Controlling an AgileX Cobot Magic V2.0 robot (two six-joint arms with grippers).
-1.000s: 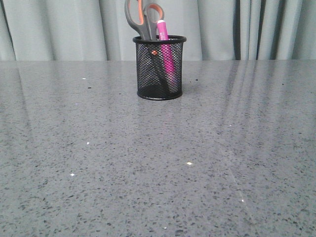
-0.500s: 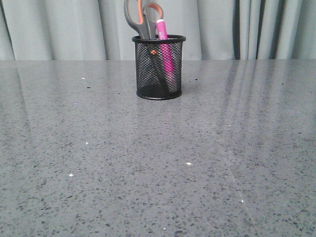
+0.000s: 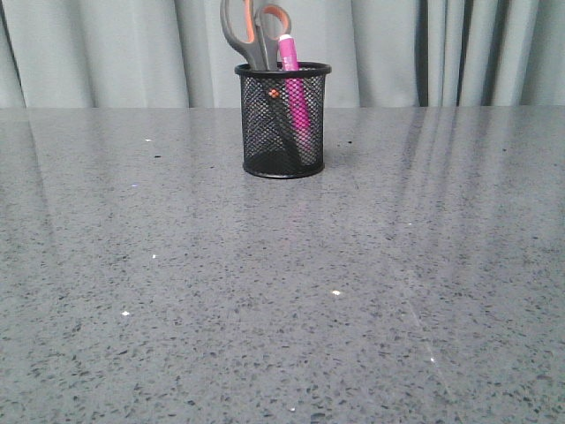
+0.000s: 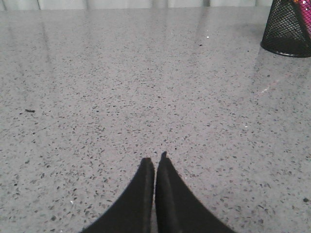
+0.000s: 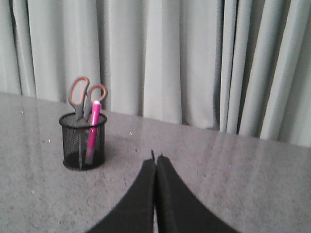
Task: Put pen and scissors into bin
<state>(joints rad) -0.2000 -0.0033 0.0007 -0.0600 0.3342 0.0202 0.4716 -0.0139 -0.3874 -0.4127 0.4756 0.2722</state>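
While both grippers are sitting pressed closed and holding nothing, the pen (image 3: 292,84) and scissors (image 3: 252,35) are standing inside the bin (image 3: 282,119).

Far back on the speckled grey table (image 3: 282,291), near the curtain (image 3: 106,53), the black mesh bin is resting upright, with the grey-and-orange scissor handles poking up above its rim and the pink pen leaning beside them. The left gripper (image 4: 155,162) is hovering low over bare tabletop, well apart from the bin; the right gripper (image 5: 155,160) is facing it from a distance, fingertips touching.
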